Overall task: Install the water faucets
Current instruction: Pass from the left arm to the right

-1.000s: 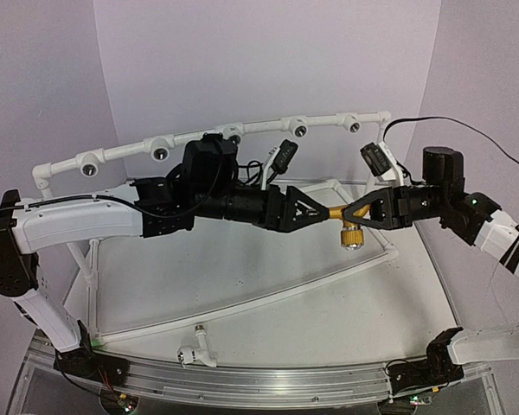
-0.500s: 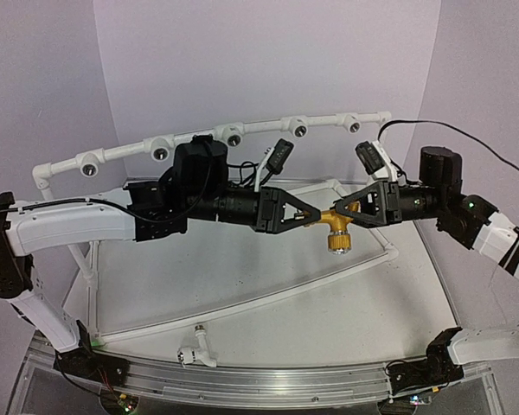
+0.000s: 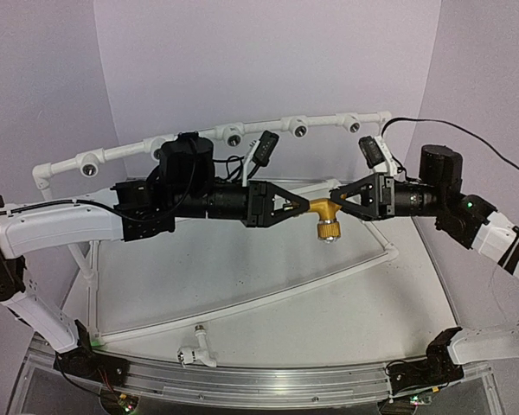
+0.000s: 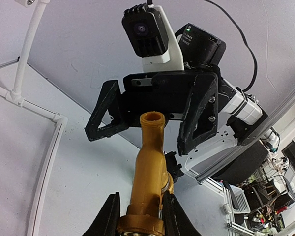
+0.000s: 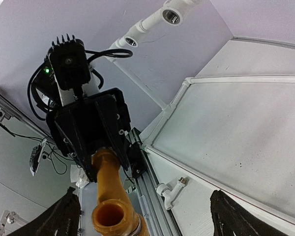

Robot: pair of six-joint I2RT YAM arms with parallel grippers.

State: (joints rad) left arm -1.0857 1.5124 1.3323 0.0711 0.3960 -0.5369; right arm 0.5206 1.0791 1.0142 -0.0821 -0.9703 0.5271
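1. Left arm (image 3: 60, 226): long white shell, black joint housings, black cylindrical motor.
2. Right arm (image 3: 497, 238): white links, black joints, small green light (image 3: 470, 204).
3. Thin black cable (image 3: 467, 130) trailing from the right arm.
4. Wrist camera (image 4: 145, 29): black, ribbed, on a white mount.
5. Left gripper (image 3: 303, 206) and right gripper (image 3: 337, 201): black open triangular fingers (image 4: 199, 115) with silver screws.

My left gripper (image 3: 304, 206) and right gripper (image 3: 336, 201) face tip to tip in mid-air with the yellow tap (image 3: 326, 221) between them, so neither can push straight ahead. Under them is open air down to the table (image 3: 242, 259). Behind, the pipe frame (image 3: 233, 132) walls off the back, and its low rails cross the table. The white tap (image 3: 196, 350) lies by the near edge, well apart.
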